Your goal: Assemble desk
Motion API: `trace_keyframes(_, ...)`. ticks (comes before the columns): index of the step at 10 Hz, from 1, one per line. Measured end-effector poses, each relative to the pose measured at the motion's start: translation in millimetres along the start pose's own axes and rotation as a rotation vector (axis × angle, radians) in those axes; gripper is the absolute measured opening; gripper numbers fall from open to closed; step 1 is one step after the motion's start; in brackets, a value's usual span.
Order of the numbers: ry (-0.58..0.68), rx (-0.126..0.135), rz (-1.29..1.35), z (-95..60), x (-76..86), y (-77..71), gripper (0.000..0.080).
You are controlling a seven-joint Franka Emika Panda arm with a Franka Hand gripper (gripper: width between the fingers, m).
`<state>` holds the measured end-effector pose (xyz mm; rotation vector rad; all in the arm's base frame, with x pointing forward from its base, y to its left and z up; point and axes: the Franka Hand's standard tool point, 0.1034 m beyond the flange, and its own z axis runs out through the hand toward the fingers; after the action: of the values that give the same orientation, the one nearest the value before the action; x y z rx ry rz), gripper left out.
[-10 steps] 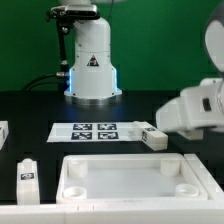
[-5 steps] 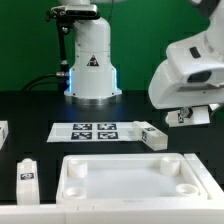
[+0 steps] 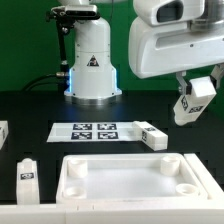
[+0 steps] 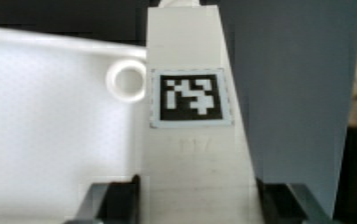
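Note:
The desk panel (image 3: 130, 185), a large white rimmed rectangle with round corner sockets, lies at the front of the table. It also shows in the wrist view (image 4: 50, 110), with one socket (image 4: 125, 80) next to the held leg. My gripper (image 3: 197, 92) hangs above the table at the exterior view's right, shut on a white block leg (image 3: 190, 108) that it holds tilted in the air. In the wrist view the gripper (image 4: 196, 205) clamps this tagged leg (image 4: 193, 100) between dark fingers (image 4: 113, 203). A second leg (image 3: 153, 137) lies behind the panel. A third leg (image 3: 27, 173) lies at the left.
The marker board (image 3: 95, 130) lies flat behind the panel. Another white part (image 3: 3, 131) sits at the far left edge. The robot's white base (image 3: 92, 60) stands at the back, with cables on its left. The table is black.
The arm has risen. The gripper with the leg in it now hangs in the open above the table's right side.

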<state>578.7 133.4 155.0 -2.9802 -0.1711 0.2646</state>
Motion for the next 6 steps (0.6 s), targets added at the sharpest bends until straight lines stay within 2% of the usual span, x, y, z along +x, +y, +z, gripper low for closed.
trace_keyframes(2,0.135,-0.008,-0.009,-2.0,9.2,5.3,0.0284)
trace_keyframes(3,0.243,-0.006,-0.034,-12.9,28.1,13.1,0.0284)
trace_keyframes(4,0.363,-0.042,-0.101,-32.6,49.4,19.1,0.0284)
trace_keyframes(5,0.425,-0.058,-0.154,-40.9,58.7,22.8,0.0284)
trace_keyframes(6,0.524,-0.07,-0.143,-41.7,63.6,25.9,0.0284)
